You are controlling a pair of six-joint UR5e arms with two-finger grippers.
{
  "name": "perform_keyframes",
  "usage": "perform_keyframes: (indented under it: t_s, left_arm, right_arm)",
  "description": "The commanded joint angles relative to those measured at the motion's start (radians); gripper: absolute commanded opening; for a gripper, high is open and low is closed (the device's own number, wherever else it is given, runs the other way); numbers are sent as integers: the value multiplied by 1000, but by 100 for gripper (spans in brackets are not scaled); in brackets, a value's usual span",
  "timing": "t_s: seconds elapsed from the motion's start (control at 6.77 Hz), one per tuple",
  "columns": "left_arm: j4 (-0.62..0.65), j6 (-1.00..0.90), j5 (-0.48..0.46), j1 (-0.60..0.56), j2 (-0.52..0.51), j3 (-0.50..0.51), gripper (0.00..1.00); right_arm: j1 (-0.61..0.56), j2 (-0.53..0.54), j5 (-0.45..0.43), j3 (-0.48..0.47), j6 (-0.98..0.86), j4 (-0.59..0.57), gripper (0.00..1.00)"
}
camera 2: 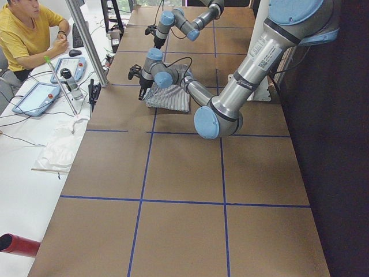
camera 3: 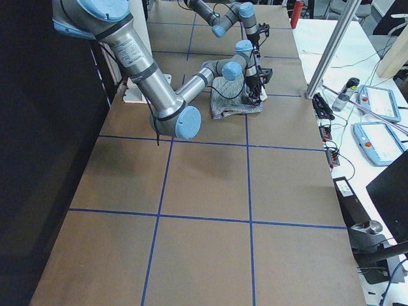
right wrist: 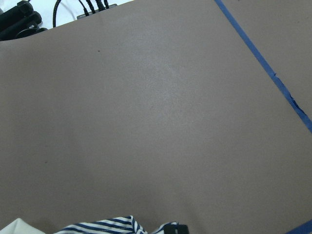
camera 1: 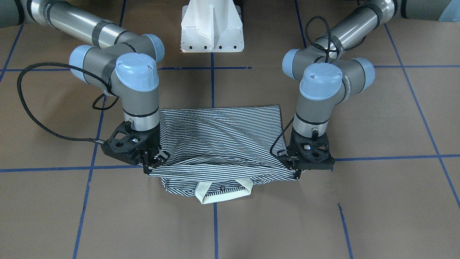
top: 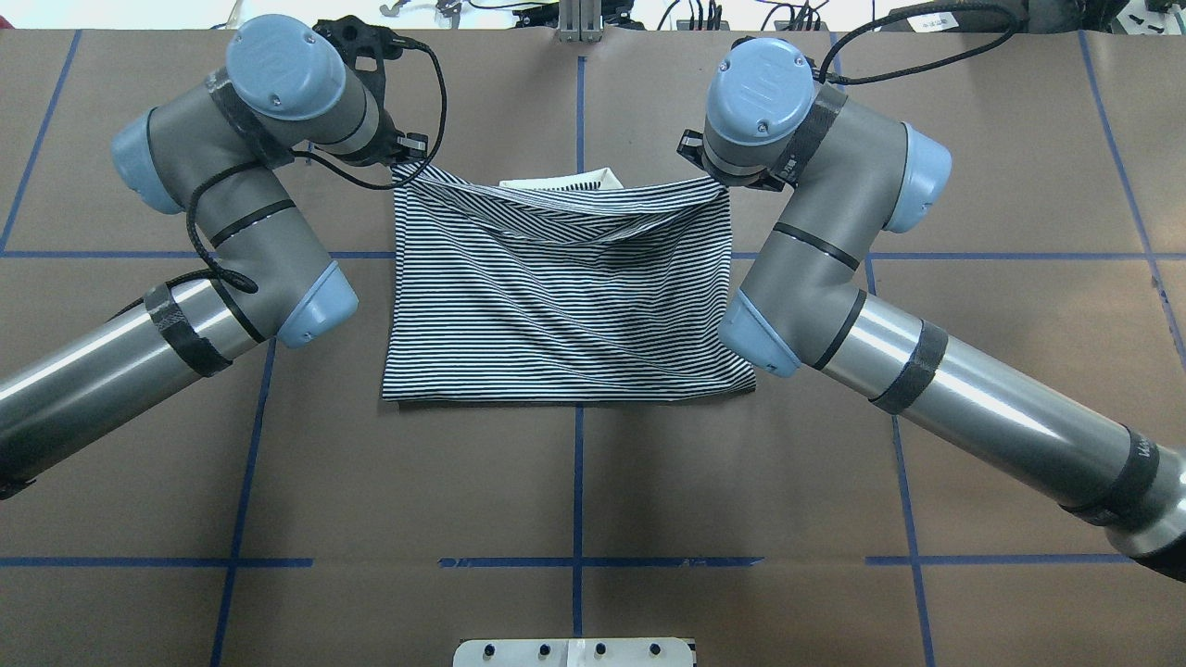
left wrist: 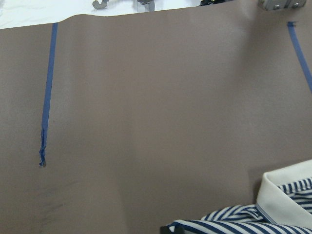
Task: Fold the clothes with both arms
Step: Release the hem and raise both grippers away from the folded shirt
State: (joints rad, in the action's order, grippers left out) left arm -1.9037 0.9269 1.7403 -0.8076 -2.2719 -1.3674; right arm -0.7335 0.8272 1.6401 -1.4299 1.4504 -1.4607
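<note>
The striped polo shirt (camera 1: 219,140) is partly lifted off the brown table, its cream collar (camera 1: 222,192) at the far side from the robot. A folded-over striped edge (camera 1: 222,169) is stretched taut just above the collar between the two grippers. My left gripper (camera 1: 297,172) is shut on one end of that edge and my right gripper (camera 1: 148,169) on the other. From overhead the shirt (top: 565,315) shows with the left gripper (top: 400,159) and right gripper (top: 718,178) at its far corners. The left wrist view catches the collar (left wrist: 287,187) and stripes at the bottom right.
The white pedestal (camera 1: 212,27) stands at the robot's side of the table. Blue tape lines (top: 577,482) grid the brown surface. In the exterior left view a seated person (camera 2: 26,34) is at a side table with tablets (camera 2: 37,98) and cables.
</note>
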Motion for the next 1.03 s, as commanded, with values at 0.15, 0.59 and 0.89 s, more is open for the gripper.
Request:
perform_keyframes:
  t_s: [0.15,0.59,0.89]
  left_arm:
    - [-37,-38,-2,1,5,39,64]
    - [-34,-196,66,1,142,-180,100]
    - [-37,-121,111,33,259,-324,100]
  right_arm:
    - [3,-5,-6,66,-37,22,99]
    - [-77,7,64,66,-308,48,100]
    - [-147,74,182,59,-474,145,100]
